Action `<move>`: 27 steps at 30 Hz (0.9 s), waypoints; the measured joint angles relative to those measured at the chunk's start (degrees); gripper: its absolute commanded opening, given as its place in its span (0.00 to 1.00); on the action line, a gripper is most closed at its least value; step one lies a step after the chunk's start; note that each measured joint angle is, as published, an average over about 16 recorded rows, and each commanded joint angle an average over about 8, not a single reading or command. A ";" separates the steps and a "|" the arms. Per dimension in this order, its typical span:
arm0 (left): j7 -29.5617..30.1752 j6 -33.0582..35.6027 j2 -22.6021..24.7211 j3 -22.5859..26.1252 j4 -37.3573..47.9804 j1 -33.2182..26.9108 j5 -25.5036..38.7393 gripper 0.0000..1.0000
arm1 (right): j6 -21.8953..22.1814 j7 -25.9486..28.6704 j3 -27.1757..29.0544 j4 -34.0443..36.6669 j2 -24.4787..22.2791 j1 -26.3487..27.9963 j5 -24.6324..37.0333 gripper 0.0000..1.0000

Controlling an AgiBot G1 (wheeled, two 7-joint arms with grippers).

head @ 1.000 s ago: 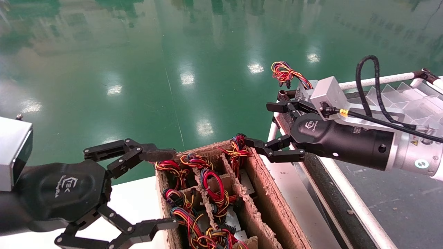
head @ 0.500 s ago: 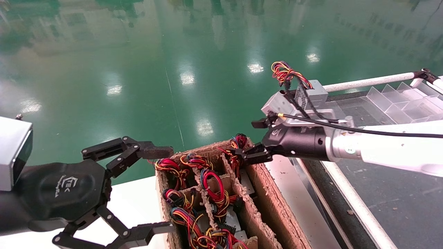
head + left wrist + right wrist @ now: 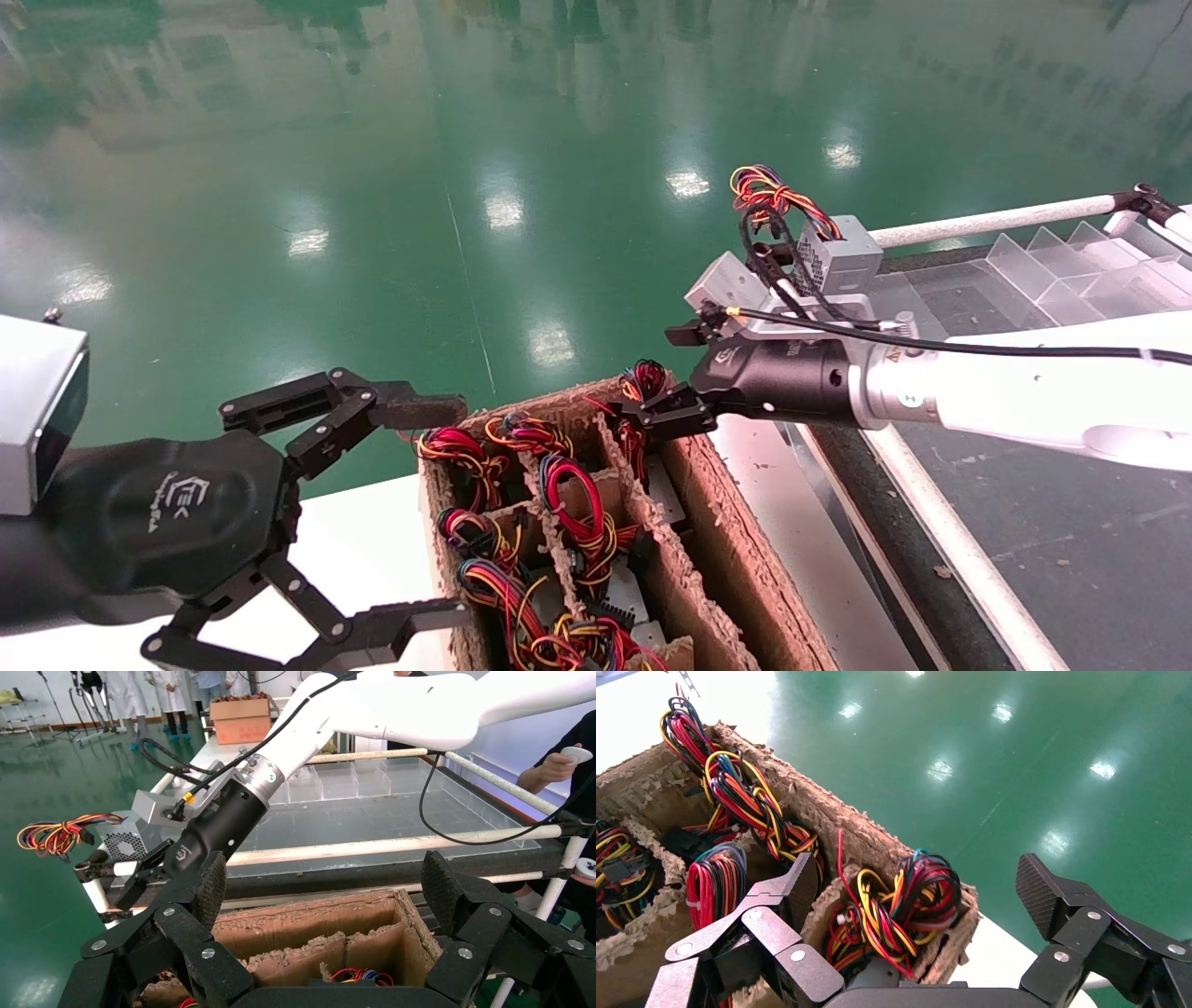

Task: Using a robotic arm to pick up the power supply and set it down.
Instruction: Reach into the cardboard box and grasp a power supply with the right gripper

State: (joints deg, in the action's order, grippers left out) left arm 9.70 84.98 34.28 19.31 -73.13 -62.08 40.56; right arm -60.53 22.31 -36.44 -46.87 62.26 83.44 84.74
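Right hand point(image 3: 912, 903): I am holding it spread open above the corner power supply's wire bundle point(image 3: 898, 913).
Left hand point(image 3: 372, 513): open, idling beside the cardboard box point(image 3: 736, 550).

A white logo is printed on the black housing of the left gripper point(image 3: 307, 522) in the head view: an angular emblem with the letters "TEK" beside it, above a line of small script that cannot be read. A like white emblem is seen on the black body of the right gripper point(image 3: 652, 415) in the head view and again in the left wrist view point(image 3: 116, 881), where only the angular mark is made out and no letters can be read. Small markings are borne by the silver wrist ring behind it, but they cannot be read. No other text, number or sign can be read.
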 measured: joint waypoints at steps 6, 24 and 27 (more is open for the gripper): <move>-0.01 -0.01 0.00 0.01 0.00 0.00 -0.01 1.00 | -0.34 -2.07 -0.01 1.98 1.14 0.14 -0.43 0.00; -0.02 -0.02 -0.02 0.05 0.00 -0.01 -0.03 1.00 | -4.70 -7.01 0.23 8.34 2.46 1.34 -2.60 0.00; -0.03 -0.02 -0.02 0.05 0.00 -0.01 -0.04 1.00 | -5.69 -7.58 0.41 8.97 2.17 1.44 -3.14 0.00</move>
State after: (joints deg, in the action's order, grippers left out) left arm 9.67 84.95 34.26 19.37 -73.13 -62.09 40.52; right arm -66.21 14.74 -36.03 -37.89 64.42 84.88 81.59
